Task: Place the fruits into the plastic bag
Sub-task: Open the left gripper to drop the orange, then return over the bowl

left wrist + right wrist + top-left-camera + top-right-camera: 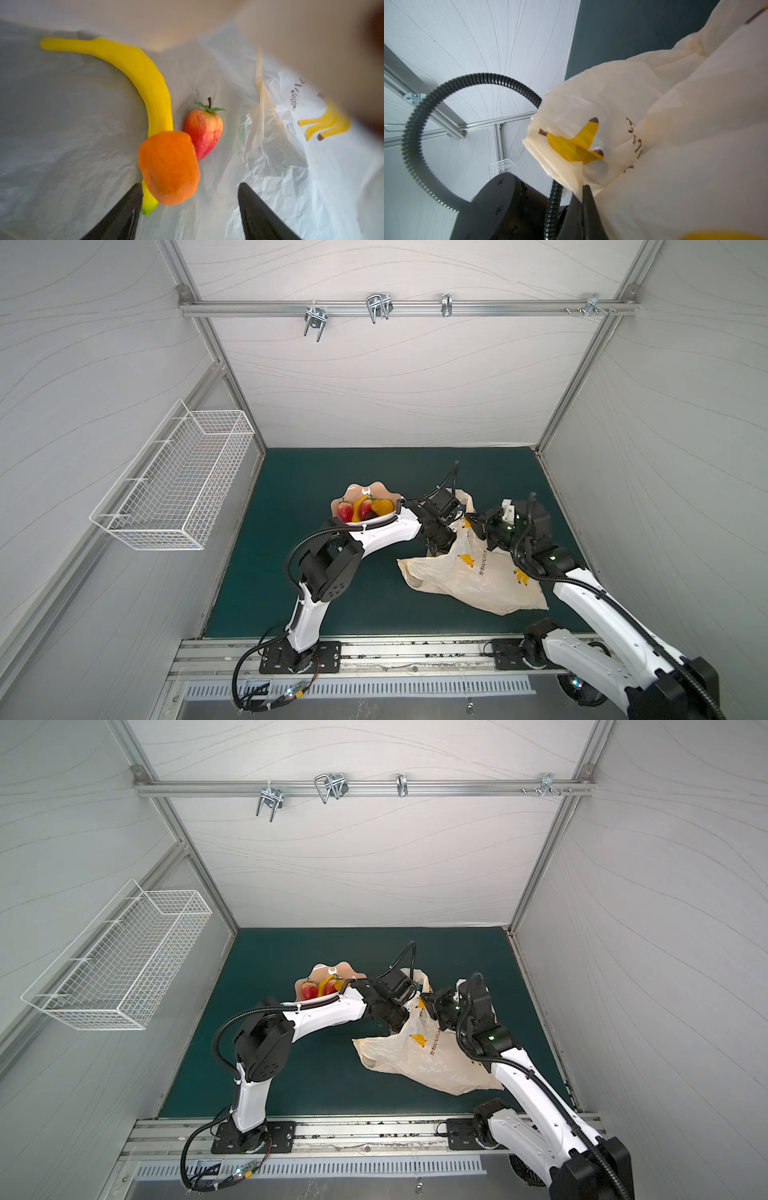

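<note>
left hand point(190, 185) inside the bag point(270, 176), spread wide, holding nothing, orange point(168, 166) lying loose; right hand point(585, 191) clamps the rim. Thin slippery plastic, I'd grab it bunched.

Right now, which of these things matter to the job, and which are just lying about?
Job: plastic bag; banana, orange and red fruit inside it; the pink bowl and the fruits in it.
Lying about: wire basket, metal hooks.
</note>
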### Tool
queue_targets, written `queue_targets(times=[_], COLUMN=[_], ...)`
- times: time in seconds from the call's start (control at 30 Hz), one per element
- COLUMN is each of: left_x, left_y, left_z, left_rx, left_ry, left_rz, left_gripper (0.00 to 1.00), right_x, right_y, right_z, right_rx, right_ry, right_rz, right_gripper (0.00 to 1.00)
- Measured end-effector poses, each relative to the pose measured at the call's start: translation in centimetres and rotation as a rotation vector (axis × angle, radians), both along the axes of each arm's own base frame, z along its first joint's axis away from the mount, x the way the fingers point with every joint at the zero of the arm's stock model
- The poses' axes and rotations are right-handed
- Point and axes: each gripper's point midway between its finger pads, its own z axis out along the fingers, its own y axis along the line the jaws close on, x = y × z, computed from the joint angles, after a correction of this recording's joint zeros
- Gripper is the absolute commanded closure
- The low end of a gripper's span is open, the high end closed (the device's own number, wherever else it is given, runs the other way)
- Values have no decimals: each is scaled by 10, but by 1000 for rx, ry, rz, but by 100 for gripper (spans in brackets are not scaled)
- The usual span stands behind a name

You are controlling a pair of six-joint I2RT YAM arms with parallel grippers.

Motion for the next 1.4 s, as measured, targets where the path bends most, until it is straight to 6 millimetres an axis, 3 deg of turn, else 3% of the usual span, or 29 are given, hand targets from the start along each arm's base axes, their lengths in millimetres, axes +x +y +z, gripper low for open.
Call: queue_targets(times=[0.3, 0.67, 0.87, 1.07, 1.23, 1.4], left_x=[12, 34, 34, 39, 52, 68], left_y=[7, 34, 55, 91, 135, 174], left_z=[2, 43, 46, 36, 29, 34], left_rx=[2, -32, 22, 121, 193, 268], left_ry=[18, -29, -56, -73, -61, -86], left_rz=[51, 155, 194, 270, 403, 529], left_gripper=[16, 16, 16, 17, 17, 16], right_x=[2, 3, 1, 1, 1, 0], right_y=[-3, -4, -4, -4, -5, -5], right_z=[-2, -2, -4, -6, -3, -5], right_rx=[-2, -7, -10, -17, -30, -35], right_ry=[5, 5, 11, 15, 7, 14], right_rz=[-8, -7, -2, 1, 5, 7], right_gripper=[100, 100, 100, 100, 100, 100])
